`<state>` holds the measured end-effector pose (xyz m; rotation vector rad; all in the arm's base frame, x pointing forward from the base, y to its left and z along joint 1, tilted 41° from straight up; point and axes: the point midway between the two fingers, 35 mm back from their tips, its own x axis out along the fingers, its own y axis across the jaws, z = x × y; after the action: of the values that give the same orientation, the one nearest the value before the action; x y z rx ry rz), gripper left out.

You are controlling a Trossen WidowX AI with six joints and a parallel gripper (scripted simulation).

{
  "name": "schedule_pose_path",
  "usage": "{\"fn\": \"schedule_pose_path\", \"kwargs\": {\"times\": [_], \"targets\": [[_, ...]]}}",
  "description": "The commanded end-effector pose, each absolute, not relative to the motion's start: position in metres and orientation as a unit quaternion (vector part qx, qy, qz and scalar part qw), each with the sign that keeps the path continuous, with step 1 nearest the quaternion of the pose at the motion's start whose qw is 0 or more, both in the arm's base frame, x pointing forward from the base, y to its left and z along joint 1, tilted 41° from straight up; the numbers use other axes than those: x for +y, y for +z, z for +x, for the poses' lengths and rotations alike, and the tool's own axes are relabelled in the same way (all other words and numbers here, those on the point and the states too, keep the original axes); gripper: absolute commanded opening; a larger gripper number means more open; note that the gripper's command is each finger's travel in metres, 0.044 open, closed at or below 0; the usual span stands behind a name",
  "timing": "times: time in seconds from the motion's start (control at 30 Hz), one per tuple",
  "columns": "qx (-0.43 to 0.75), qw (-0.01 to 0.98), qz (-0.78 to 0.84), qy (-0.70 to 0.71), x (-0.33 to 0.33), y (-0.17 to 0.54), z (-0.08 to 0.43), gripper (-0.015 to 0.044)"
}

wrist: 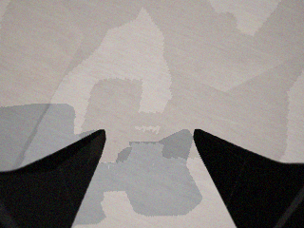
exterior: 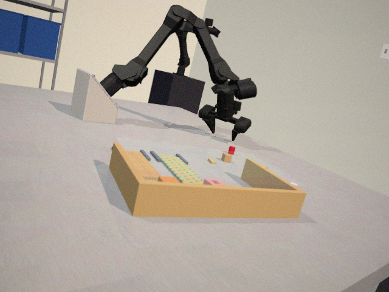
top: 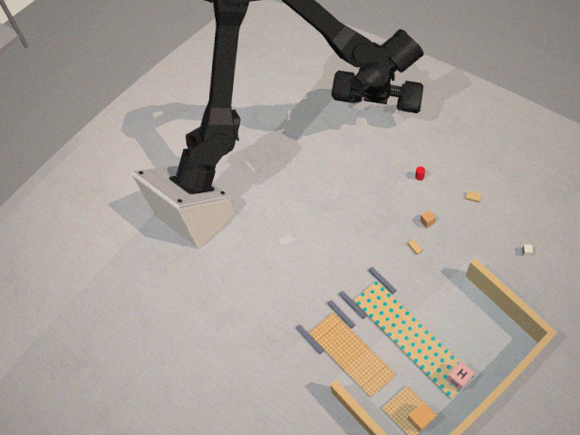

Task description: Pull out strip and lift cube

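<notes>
The tray [top: 510, 375] [exterior: 216, 201], a three-walled tan frame, served as the landmark. Two strips were counted: one unbroken dotted strip [top: 405, 330] [exterior: 180, 170], and one grid-patterned strip [top: 351, 353] [exterior: 141, 163] in two separate pieces. Four dark bars [top: 381, 279] [exterior: 182, 159] stood at the tray's open side, two per strip. Two cubes rested on the strips inside the tray: the pink labelled cube [top: 461, 374] [exterior: 214, 182], marked "H", on the dotted strip's far end, and one orange block [top: 421, 417] [exterior: 169, 179] on the grid strip's detached piece. Beyond the tray's open side lay one red cylinder [top: 420, 173] [exterior: 231, 149], one orange-brown cube [top: 427, 218] [exterior: 226, 157] and two flat tan blocks [top: 415, 246] [exterior: 211, 161]. The gripper [top: 377, 101] [exterior: 223, 136] [wrist: 150, 133] was wide and unloaded, raised beyond the tray's open side. The labelled cube was well apart from it, near the tray's back wall.
</notes>
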<state>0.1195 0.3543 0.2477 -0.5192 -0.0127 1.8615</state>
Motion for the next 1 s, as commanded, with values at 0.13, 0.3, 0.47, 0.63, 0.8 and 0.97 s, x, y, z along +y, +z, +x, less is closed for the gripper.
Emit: {"fn": "schedule_pose_path", "kwargs": {"times": [0.13, 0.3, 0.47, 0.63, 0.8, 0.97], "targets": [[0.116, 0.705, -0.151, 0.683, 0.29, 0.217, 0.225, 0.04], [0.188, 0.78, -0.078, 0.591, 0.232, 0.199, 0.276, 0.04], [0.238, 0.837, 0.008, 0.492, 0.162, 0.178, 0.314, 0.04], [0.271, 0.877, 0.103, 0.383, 0.086, 0.157, 0.334, 0.04], [0.283, 0.898, 0.204, 0.269, 0.011, 0.137, 0.334, 0.04], [0.275, 0.898, 0.303, 0.159, -0.057, 0.119, 0.319, 0.04]]}}
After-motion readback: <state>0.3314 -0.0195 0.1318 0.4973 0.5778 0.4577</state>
